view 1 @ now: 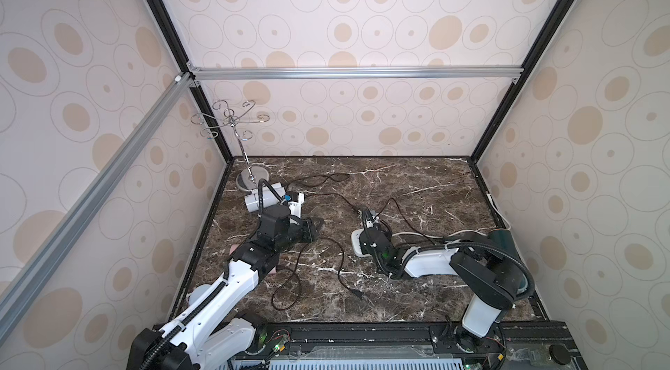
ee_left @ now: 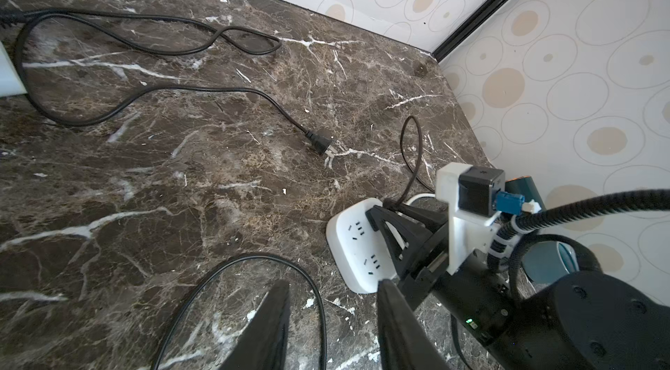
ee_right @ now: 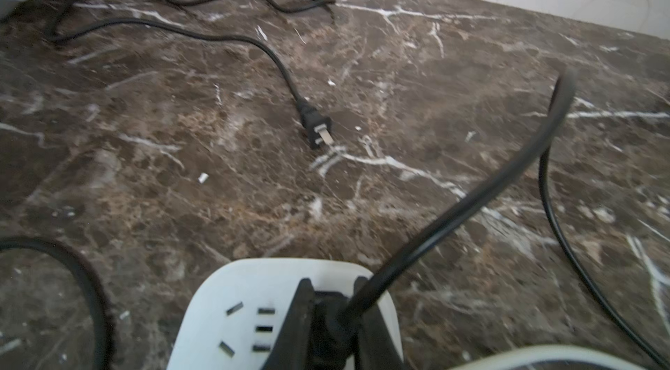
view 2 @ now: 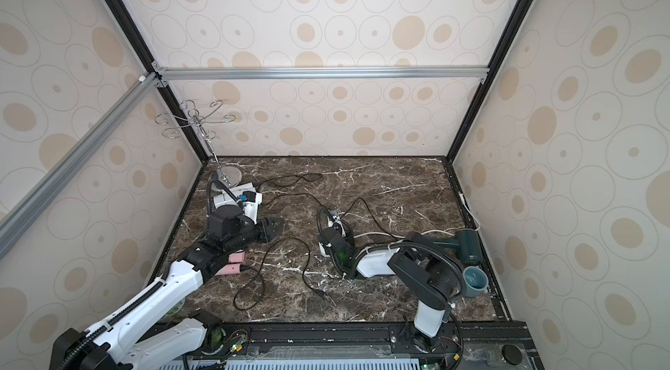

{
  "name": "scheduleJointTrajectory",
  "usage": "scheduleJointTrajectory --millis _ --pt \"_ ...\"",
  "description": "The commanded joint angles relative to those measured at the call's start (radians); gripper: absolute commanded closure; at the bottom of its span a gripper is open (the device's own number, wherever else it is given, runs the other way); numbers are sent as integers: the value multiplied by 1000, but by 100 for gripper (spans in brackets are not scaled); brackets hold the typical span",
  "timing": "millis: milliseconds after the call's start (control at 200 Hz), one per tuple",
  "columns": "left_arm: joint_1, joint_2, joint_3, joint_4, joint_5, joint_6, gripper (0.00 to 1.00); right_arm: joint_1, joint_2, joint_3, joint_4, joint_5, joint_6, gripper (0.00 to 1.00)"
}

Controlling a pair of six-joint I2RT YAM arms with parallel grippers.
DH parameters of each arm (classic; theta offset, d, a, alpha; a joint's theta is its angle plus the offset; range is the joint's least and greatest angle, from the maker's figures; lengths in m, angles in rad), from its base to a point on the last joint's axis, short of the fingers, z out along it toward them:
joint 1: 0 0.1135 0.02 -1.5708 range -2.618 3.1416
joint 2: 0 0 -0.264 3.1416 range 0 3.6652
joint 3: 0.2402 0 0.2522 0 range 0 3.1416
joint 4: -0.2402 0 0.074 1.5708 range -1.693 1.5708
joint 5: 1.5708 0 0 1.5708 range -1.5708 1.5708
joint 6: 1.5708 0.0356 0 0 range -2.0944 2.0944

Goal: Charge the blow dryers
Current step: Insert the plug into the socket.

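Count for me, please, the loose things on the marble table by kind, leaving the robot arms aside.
Blow dryers: 3 (white blow dryer, pink blow dryer, dark green blow dryer)
Power strip: 1
Cup: 1
Metal hook stand: 1
Total: 6

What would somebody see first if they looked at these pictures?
The right gripper pinching a black plug at the white power strip, near the middle of the marble table. Next, a loose plug lying on the marble just beyond the strip, its cord snaking away back-left.
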Motion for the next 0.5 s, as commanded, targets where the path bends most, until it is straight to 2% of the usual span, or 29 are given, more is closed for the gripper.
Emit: scheduleJointTrajectory --millis 0,140,310,495 --pt "12 3 32 34 13 26 60 -9 -25 -29 -490 -18 103 100" --pt "13 23 73 23 46 16 60 -9 -54 101 -664 -49 191 100" --pt "13 70 139 -22 77 50 60 -10 -12 212 -733 -47 239 100" --pt "15 82 177 -54 65 64 59 -11 56 294 -731 -61 210 100"
